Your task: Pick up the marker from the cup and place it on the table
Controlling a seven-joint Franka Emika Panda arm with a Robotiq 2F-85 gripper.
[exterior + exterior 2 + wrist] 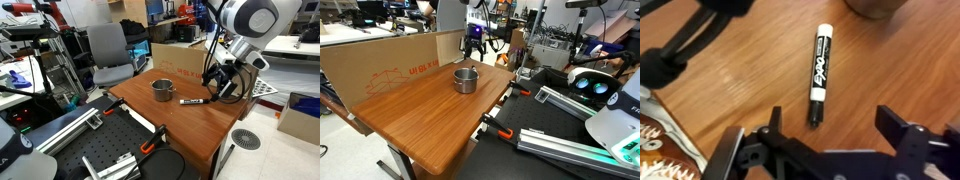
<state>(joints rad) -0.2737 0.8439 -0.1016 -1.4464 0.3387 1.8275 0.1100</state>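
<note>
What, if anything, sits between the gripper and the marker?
Nothing visible. In the wrist view the marker lies flat on bare table just ahead of the open gripper; the cup stands beyond its far end.

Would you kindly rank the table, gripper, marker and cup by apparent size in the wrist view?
1. table, filling most of the frame
2. gripper, enlarged by nearness
3. marker
4. cup, mostly cropped; only an edge shows

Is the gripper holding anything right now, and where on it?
Nothing: the gripper is open, and the marker lies free on the table.
</note>
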